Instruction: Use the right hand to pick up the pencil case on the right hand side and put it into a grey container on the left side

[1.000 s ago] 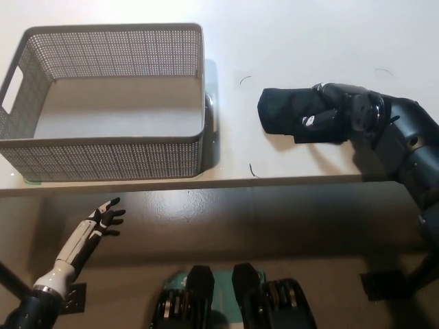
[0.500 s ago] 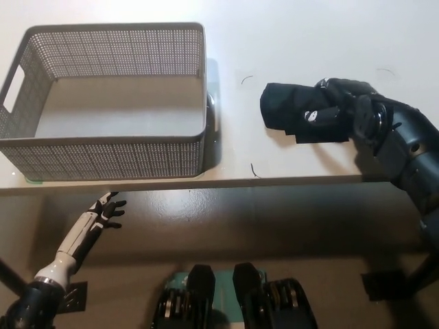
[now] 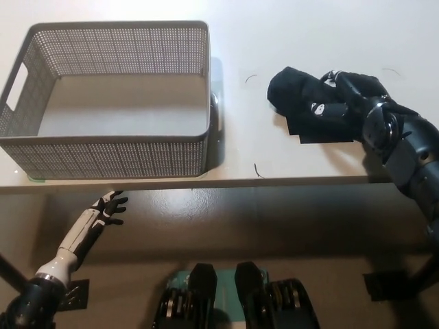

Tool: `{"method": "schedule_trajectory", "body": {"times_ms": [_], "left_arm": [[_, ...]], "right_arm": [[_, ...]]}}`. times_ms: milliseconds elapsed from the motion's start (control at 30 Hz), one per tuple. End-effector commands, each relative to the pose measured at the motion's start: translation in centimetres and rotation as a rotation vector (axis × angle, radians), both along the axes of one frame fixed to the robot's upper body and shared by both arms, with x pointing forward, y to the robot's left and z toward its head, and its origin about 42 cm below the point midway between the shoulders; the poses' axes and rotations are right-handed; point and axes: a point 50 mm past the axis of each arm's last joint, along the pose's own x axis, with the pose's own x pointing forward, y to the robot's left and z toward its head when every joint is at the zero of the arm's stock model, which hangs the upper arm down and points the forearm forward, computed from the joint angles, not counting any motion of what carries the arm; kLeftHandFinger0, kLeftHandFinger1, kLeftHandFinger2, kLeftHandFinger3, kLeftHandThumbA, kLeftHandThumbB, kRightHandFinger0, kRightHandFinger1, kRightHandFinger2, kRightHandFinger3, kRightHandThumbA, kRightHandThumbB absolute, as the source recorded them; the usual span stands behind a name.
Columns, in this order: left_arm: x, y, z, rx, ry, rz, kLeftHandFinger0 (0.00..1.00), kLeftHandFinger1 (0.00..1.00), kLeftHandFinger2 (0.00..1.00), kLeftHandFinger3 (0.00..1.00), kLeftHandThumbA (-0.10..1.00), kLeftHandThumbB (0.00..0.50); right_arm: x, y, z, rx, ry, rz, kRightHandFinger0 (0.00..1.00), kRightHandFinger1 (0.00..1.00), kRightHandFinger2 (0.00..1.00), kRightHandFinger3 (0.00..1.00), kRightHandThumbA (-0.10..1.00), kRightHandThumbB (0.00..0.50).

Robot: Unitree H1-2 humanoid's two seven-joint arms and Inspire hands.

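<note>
One pencil case (image 3: 302, 103) is lying lengthwise right of the grey container (image 3: 110, 154), my right hand (image 3: 343, 103) clasping its far-right end, my left hand (image 3: 110, 205) resting spread below.

Bright light from above on the white table (image 3: 309, 27), w/ a bit of glare. Soft shadow right of the grey basket (image 3: 110, 147). Dark under the table edge. Pic a bit fuzzy.

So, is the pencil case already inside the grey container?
No, the pencil case is on the table, right of the container, under the right hand.
</note>
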Motion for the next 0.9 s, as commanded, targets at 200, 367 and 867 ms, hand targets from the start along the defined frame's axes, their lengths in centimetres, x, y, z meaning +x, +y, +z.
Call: {"method": "schedule_trajectory", "body": {"times_ms": [200, 367, 867], "left_arm": [[1.4, 0.6, 2.1, -0.002, -0.076, -0.018, 0.81, 0.87, 0.89, 1.0, 1.0, 0.5], [1.4, 0.7, 2.1, -0.003, -0.073, -0.016, 0.81, 0.87, 0.89, 1.0, 1.0, 0.5], [0.8, 0.8, 1.4, 0.009, -0.059, -0.008, 0.81, 0.86, 0.89, 0.99, 1.0, 0.5]], "right_arm": [[0.6, -1.4, 2.5, 0.107, -0.117, -0.02, 0.05, 0.63, 0.97, 0.85, -0.1, 0.175], [1.0, -0.9, 4.1, 0.195, -0.176, -0.004, 0.0, 0.57, 0.93, 0.92, -0.1, 0.137], [1.9, 2.3, 12.9, 0.458, -0.411, 0.147, 0.0, 0.48, 0.78, 0.8, -0.1, 0.15]]}}
